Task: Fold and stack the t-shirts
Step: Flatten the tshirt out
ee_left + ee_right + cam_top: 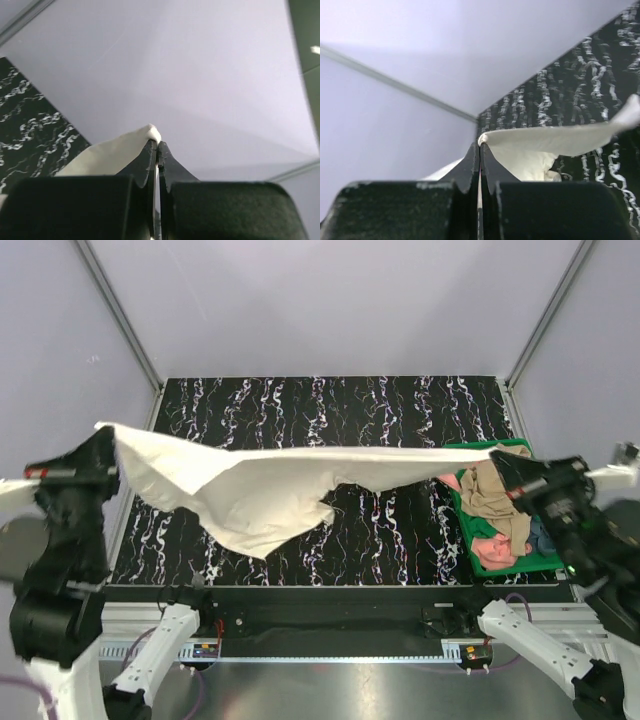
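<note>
A large cream t-shirt (260, 485) hangs stretched in the air above the black marbled table (400, 410), sagging lowest left of centre. My left gripper (108, 445) is shut on its left end, seen as a cream fold at the fingertips (152, 132). My right gripper (497, 462) is shut on its right end, where the cream cloth (545, 145) runs off to the right. A tan shirt (498, 495), a salmon-pink shirt (495, 550) and a bit of grey-blue cloth (541, 537) lie in the green bin (480, 530) at the right.
The green bin stands at the table's right edge, below my right gripper. Grey walls and metal frame posts (120, 310) enclose the table at the back and sides.
</note>
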